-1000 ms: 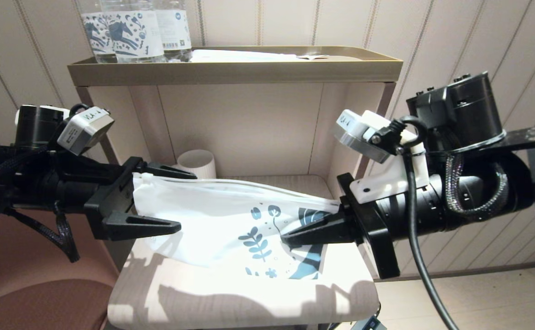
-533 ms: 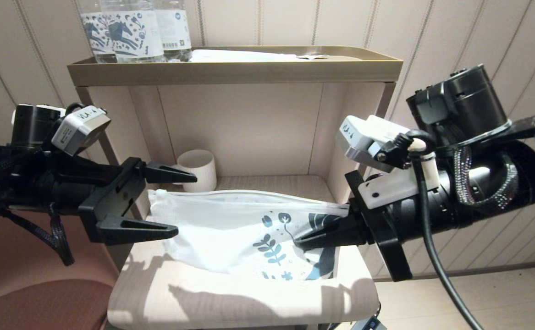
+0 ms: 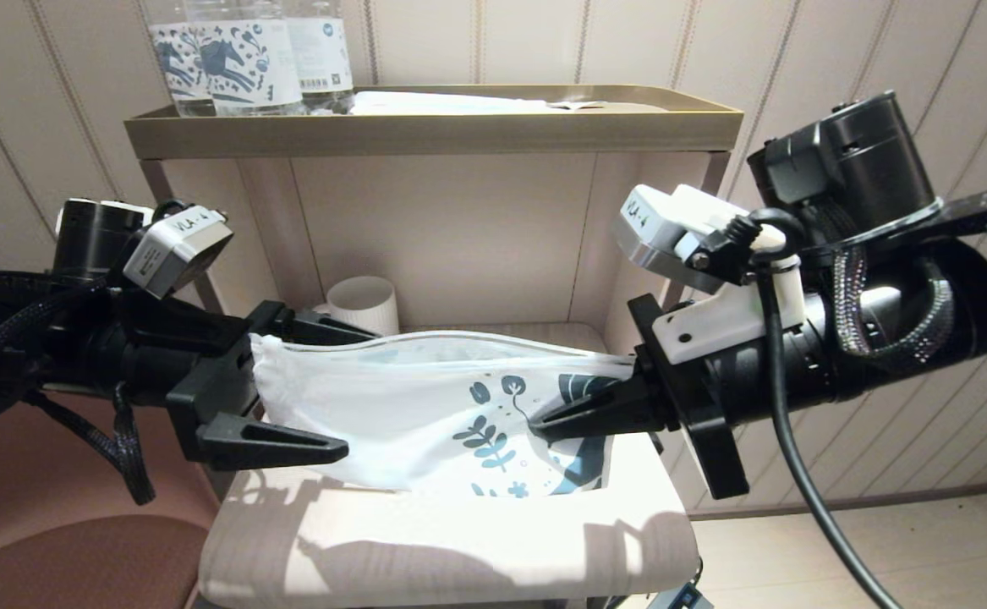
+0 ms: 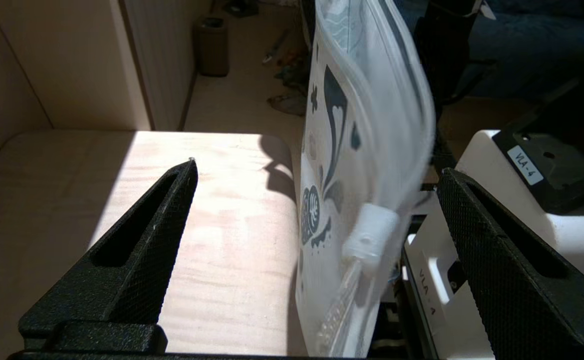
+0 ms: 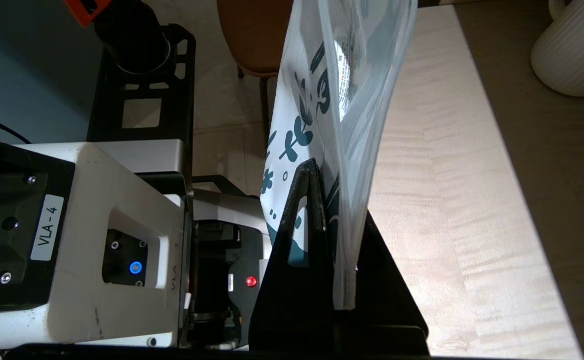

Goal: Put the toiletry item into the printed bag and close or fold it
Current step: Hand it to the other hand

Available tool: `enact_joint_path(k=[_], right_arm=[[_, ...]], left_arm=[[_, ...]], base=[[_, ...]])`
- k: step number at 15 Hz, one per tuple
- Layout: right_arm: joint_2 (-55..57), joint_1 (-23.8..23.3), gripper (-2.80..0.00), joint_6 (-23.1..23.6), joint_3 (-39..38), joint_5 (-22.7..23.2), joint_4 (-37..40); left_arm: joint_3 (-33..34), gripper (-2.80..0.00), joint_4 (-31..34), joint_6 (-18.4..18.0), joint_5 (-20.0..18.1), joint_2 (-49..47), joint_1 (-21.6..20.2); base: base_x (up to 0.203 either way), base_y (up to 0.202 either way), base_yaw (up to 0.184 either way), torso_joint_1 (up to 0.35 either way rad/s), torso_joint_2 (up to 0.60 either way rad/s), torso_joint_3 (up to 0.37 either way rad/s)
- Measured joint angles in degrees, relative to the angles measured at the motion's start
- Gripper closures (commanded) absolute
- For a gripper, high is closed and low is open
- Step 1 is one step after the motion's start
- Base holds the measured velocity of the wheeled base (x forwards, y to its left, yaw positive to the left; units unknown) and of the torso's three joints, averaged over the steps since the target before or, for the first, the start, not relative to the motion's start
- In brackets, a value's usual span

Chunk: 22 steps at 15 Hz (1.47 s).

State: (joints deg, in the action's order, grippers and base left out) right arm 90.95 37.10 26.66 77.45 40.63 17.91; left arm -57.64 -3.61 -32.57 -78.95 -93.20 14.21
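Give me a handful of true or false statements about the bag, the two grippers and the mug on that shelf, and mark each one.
1. The right gripper is shut on the printed bag at its blue-printed end. True.
2. The left gripper is clamped tight on the bag. False: its fingers stand wide apart, with the bag's zip-slider end between them.
3. The bag lies flat on the lower shelf. False: it is held up above the shelf, hanging from the right gripper.
4. A white ribbed mug stands at the back of the lower shelf. True.
5. The water bottles stand beside the mug. False: they stand on the top tray.
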Motion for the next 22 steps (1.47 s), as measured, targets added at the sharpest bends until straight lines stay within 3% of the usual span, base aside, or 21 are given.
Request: enact_joint_path(k=[8,13,17,22], right_arm=[[0.17,-0.39,0.00,0.75,-0.55,0.02,0.00],[0.02,-0.55,0.00,0.86,-0.49,0.05,0.00],[-0.85,-0.05,0.00,0.84,-1.12,0.05,-0.11],[-3.28,0.05,0.00,0.29,-10.24,1.12,-12.93]], left_arm=[[-0.63,-2.80,0.02,-0.04,0.83,-0.29,-0.03],[-1.53,-2.80,1.79,-0.14,4.66,-0.18,-0.39],[-2.74,-2.80,3.37,-0.13,5.04,0.09,-0.63],[-3.39,-2.80,3.68,-0.13,4.94,0.59,-0.66]], base=[[0.000,0.000,0.000,0.000,0.00,0.000],[0.000,0.000,0.000,0.000,0.00,0.000],[0.000,0.000,0.000,0.000,0.00,0.000],[0.000,0.000,0.000,0.000,0.00,0.000]])
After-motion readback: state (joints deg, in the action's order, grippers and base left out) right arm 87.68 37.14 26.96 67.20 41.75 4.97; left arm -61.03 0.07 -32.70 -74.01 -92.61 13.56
